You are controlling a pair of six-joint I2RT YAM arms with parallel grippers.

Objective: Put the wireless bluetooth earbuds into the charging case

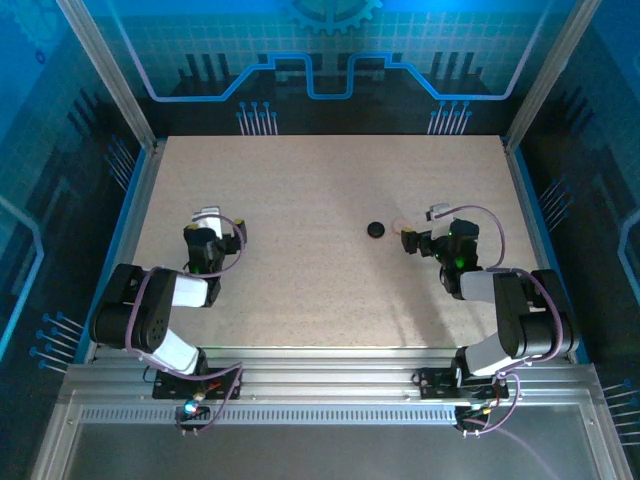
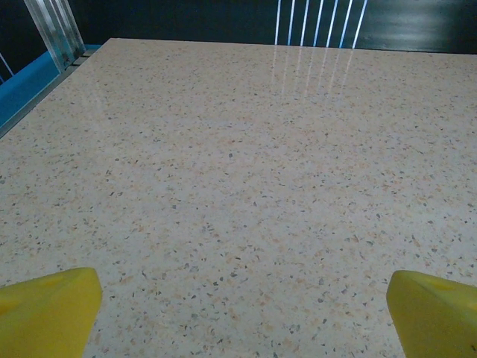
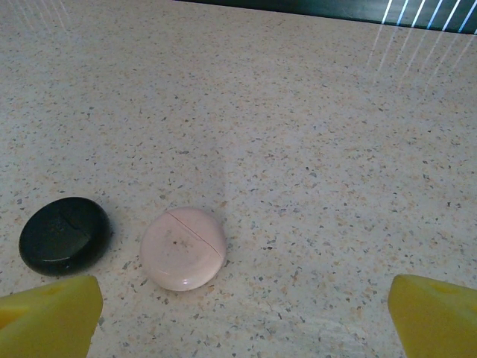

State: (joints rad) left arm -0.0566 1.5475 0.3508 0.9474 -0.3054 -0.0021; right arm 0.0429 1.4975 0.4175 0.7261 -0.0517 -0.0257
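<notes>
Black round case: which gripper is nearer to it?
Right. The right gripper sits just right of the black round case, a pink puck between; the left gripper is far to its left.

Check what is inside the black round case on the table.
The black charging case looks closed, lying flat on the speckled table; only its glossy top shows, so whatever is inside is covered. A pink round case beside it, not touching, looks closed too.

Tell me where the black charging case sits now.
In the top view the charging case lies on the table right of centre, just left of a pale pink puck near the right pincer. The right wrist view shows them side by side, apart.
</notes>
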